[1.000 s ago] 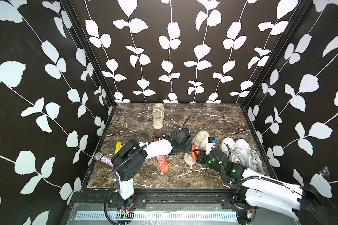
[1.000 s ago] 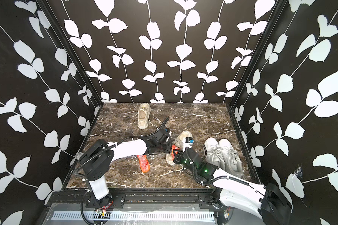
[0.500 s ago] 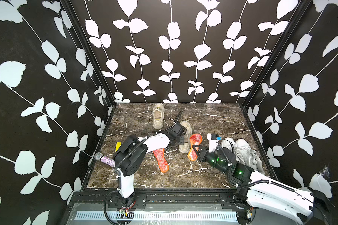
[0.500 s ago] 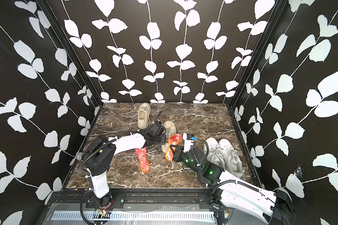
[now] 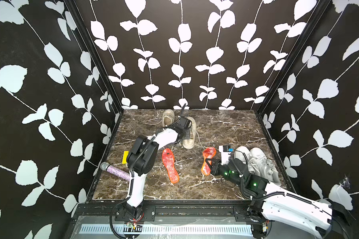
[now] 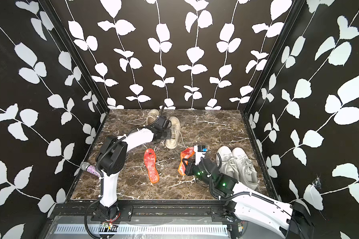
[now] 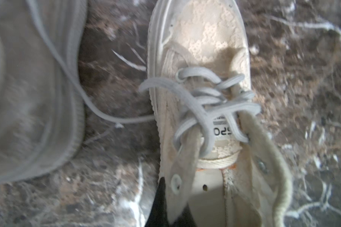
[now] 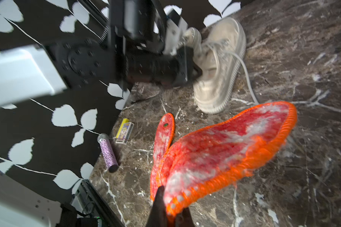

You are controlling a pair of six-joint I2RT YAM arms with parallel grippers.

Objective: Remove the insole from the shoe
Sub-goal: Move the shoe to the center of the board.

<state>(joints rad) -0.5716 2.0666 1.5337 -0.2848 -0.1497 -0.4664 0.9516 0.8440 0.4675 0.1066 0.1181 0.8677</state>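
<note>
Insole (image 8: 224,147): probably thin, light, floppy foam with a ribbed orange rim that bows when held, so best pinched at an end edge. The right gripper (image 8: 166,208) is clamped on its narrow end, with the rest sticking out ahead of the fingers, fully out of the shoe (image 5: 189,142) and well apart from it. Left gripper (image 5: 184,134) is closed on the shoe's eyelet flap toward the back of the table (image 5: 226,128); too blurred to tell if the insole's far tip touches the table.

Bare tabletop (image 5: 226,124) lies far right and along the near edge. White sneakers (image 5: 257,163) block the right side, an orange insole (image 5: 170,165) the middle, a microphone (image 5: 115,170) the left.
</note>
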